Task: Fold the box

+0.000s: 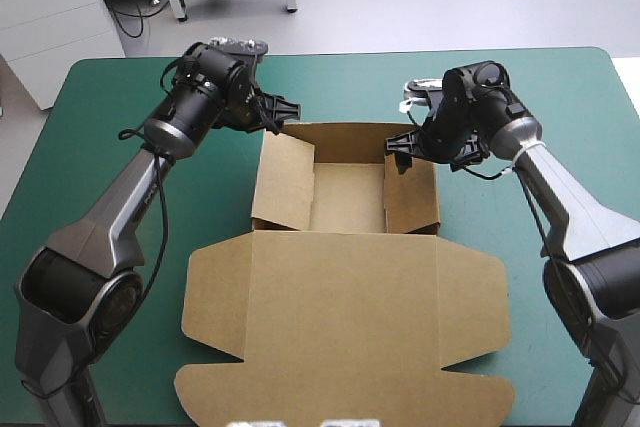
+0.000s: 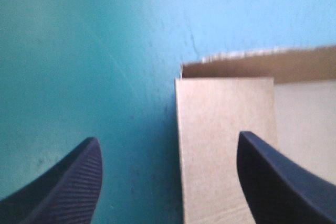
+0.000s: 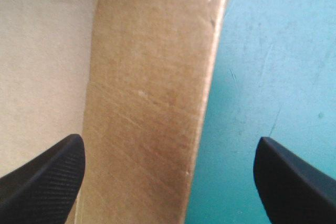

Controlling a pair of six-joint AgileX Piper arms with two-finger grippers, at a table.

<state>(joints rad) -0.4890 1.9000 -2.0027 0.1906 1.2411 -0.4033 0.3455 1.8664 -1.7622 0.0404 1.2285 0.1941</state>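
The brown box (image 1: 345, 247) lies in the middle of the teal-green table as an open tray with its lid flat toward the near edge. Its left wall (image 1: 283, 180) and right wall (image 1: 411, 192) are folded inward. My left gripper (image 1: 283, 117) hovers open over the tray's far left corner; the left wall (image 2: 226, 145) lies between its fingers, nearer one finger (image 2: 278, 182). My right gripper (image 1: 402, 147) is open over the far right corner, and the right wall (image 3: 147, 108) fills part of the gap between its fingers.
Bare teal-green cover (image 1: 100, 147) surrounds the box on the left, right and far sides. The flat lid (image 1: 340, 337) reaches close to the table's near edge.
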